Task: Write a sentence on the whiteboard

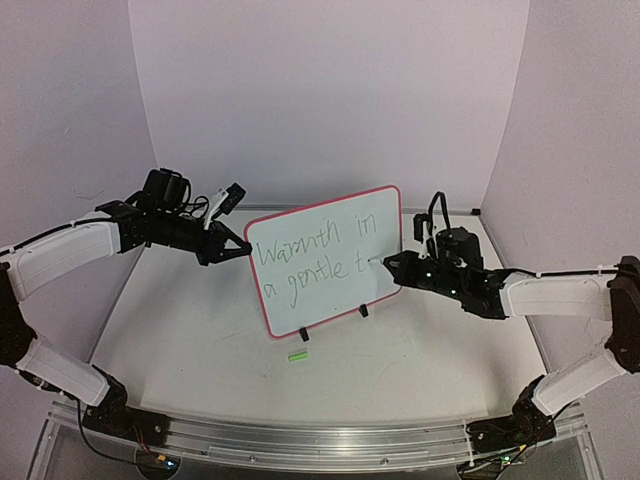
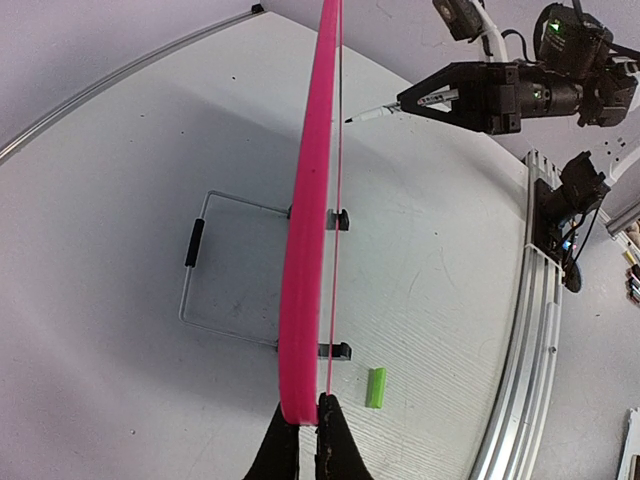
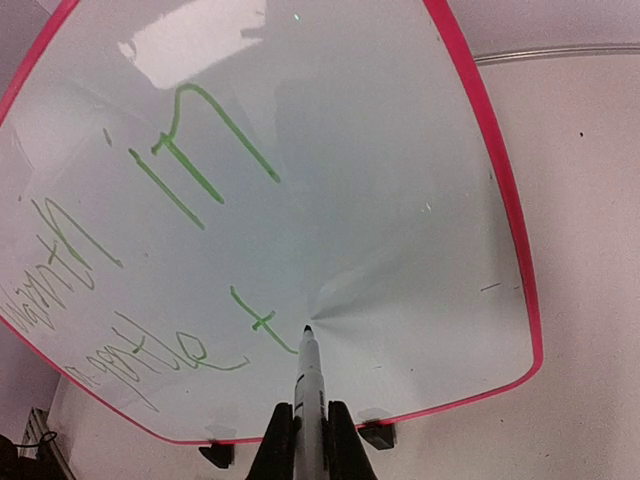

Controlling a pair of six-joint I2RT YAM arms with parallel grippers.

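The whiteboard (image 1: 352, 285) stands tilted on its black clip feet mid-table, red-pink frame around a white face. Green writing, the sentence (image 1: 300, 255), reads "Warmth in" above "a gentle t". My left gripper (image 1: 240, 250) is shut on the board's left frame edge (image 2: 310, 200), one finger on each side (image 2: 305, 405). My right gripper (image 3: 310, 415) is shut on a white marker (image 3: 308, 375). Its dark tip meets the board face (image 3: 400, 200) just right of the letter "t" (image 3: 262, 320). From the left wrist view, the right gripper (image 2: 430, 100) points the marker (image 2: 375, 113) at the board.
A small green marker cap (image 1: 297, 354) lies on the table in front of the board (image 2: 376, 387). A wire stand (image 2: 200, 280) props the board from behind. An aluminium rail (image 1: 300, 440) runs along the near edge; white walls enclose the table.
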